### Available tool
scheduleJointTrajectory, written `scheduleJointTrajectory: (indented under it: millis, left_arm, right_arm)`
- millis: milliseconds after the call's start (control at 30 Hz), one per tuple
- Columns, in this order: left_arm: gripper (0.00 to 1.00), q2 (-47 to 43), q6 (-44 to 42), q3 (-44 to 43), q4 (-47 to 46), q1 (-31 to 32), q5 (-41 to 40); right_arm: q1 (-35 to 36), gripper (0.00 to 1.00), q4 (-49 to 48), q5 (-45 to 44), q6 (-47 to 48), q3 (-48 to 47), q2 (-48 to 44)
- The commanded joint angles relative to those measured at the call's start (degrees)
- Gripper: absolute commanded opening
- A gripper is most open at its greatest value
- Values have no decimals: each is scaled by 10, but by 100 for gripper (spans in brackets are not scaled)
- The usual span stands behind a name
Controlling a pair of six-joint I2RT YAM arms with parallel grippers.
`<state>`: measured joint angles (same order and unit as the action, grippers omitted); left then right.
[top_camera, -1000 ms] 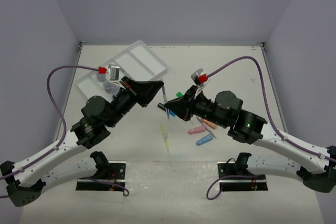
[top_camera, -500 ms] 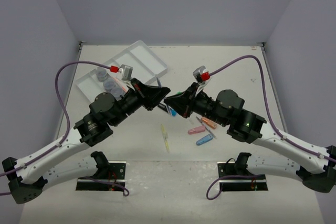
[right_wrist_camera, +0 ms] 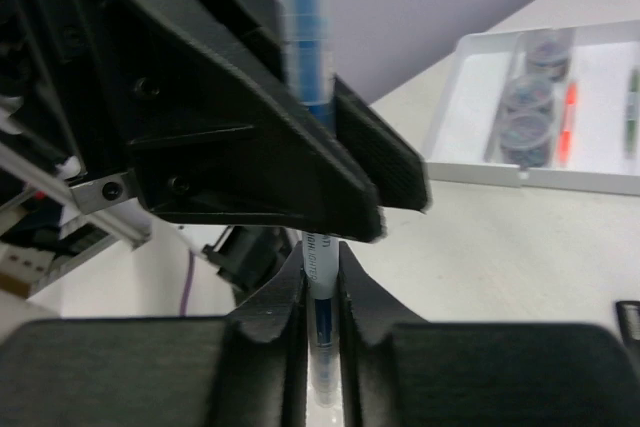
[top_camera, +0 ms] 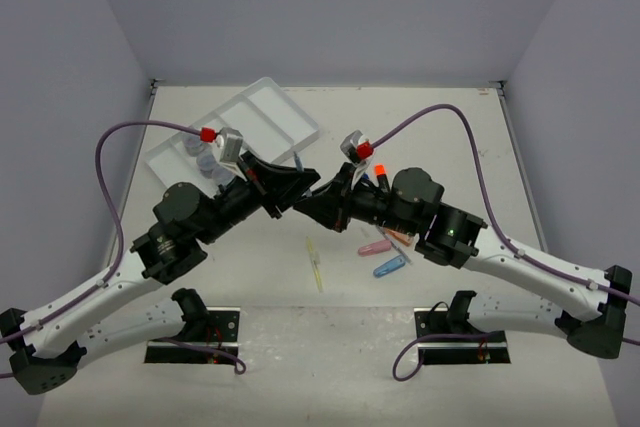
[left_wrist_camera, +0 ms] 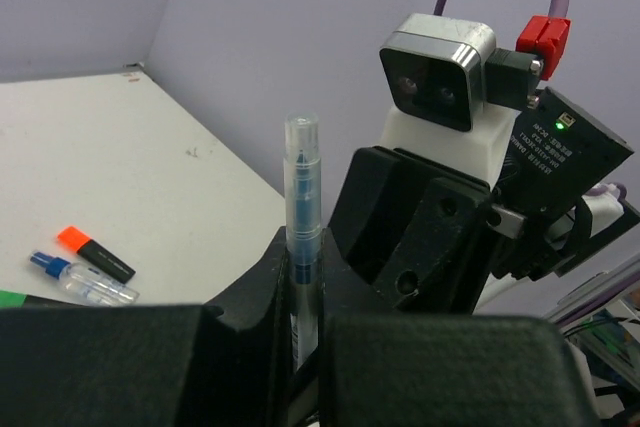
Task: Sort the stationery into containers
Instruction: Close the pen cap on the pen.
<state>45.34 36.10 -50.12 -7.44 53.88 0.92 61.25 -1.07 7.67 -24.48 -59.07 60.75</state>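
Note:
A clear blue highlighter pen [left_wrist_camera: 302,197] is held in mid-air between both grippers. My left gripper [left_wrist_camera: 303,292] is shut on its middle, with its capped end sticking up. My right gripper [right_wrist_camera: 321,292] is shut on the same pen [right_wrist_camera: 322,297], just below the left gripper's black fingers [right_wrist_camera: 300,147]. In the top view the two grippers meet nose to nose [top_camera: 305,192] over the table's middle. The white compartment tray [top_camera: 262,112] lies at the back left, with clear round jars [top_camera: 205,159] in it.
A yellow pen [top_camera: 315,265], pink [top_camera: 374,247], orange [top_camera: 400,237] and blue [top_camera: 390,267] oblong pieces lie under the right arm. An orange-capped highlighter [left_wrist_camera: 95,252] and a blue-capped bottle [left_wrist_camera: 80,280] lie on the table. The tray [right_wrist_camera: 590,179] also holds orange and green pens.
The two grippers have closed the gap between them and now meet on the blue pen. The right arm has shifted left.

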Motion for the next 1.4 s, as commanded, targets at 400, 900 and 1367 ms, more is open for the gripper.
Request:
scheduleJointTrajectory:
  millis: [400, 900, 1367]
  left_arm:
    - [99, -23, -85, -49, 30, 0, -42]
    - [76, 8, -126, -124, 62, 0, -65]
    - [10, 27, -89, -83, 16, -1, -48]
  right_arm:
    - [0, 0, -8, 17, 7, -15, -12]
    - [0, 0, 9, 46, 30, -6, -22]
    - [1, 0, 3, 58, 34, 16, -34]
